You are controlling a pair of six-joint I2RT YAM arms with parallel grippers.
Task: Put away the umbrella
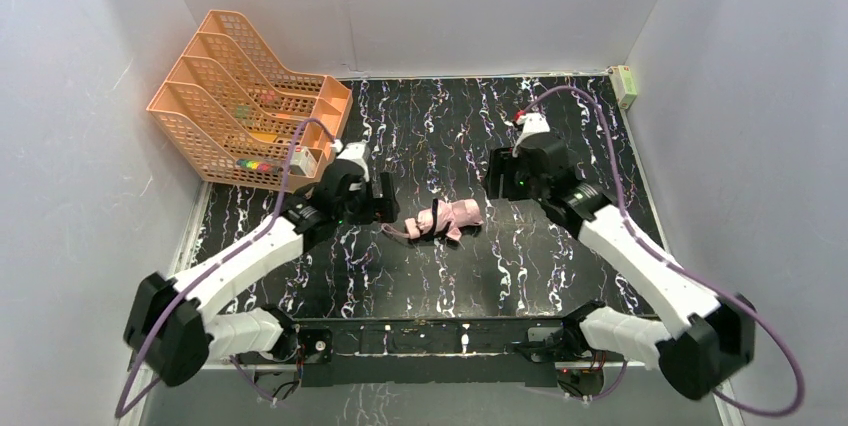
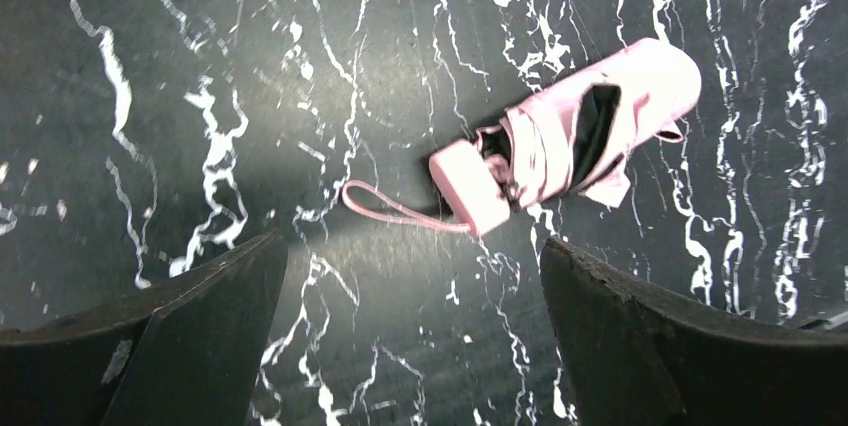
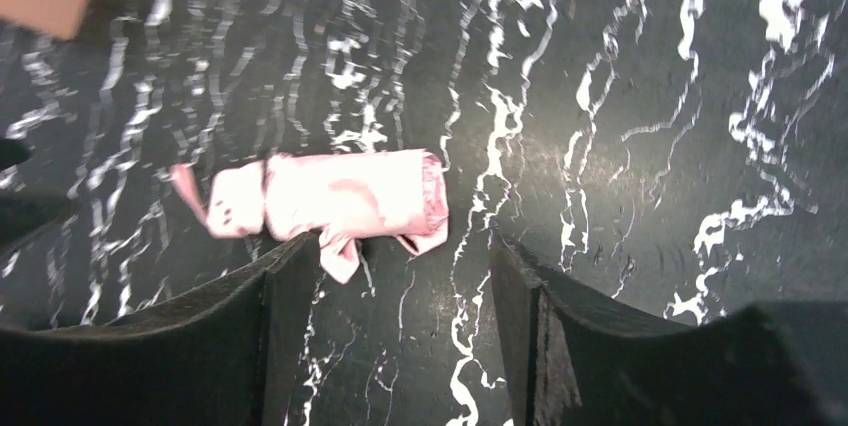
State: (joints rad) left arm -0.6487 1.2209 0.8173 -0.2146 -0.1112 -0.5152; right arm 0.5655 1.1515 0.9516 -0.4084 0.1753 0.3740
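orange file rack (image 1: 240, 106) at far left is judged the likely home. l gripper (image 2: 412, 256): fingers spread wide, nothing held. folded pink umbrella (image 1: 447, 218) lies flat on the table (image 1: 560, 246) btw the arms. r gripper (image 1: 498, 181): fingers apart, empty. bundle should be pinched mid-body, not by the loop (image 2: 385, 208).

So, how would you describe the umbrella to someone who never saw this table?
Look at the black table with white veins. Near its middle, right of the orange file rack, lies the umbrella, folded into a short roll. It is the only pale pink thing, with a blocky handle at one end.
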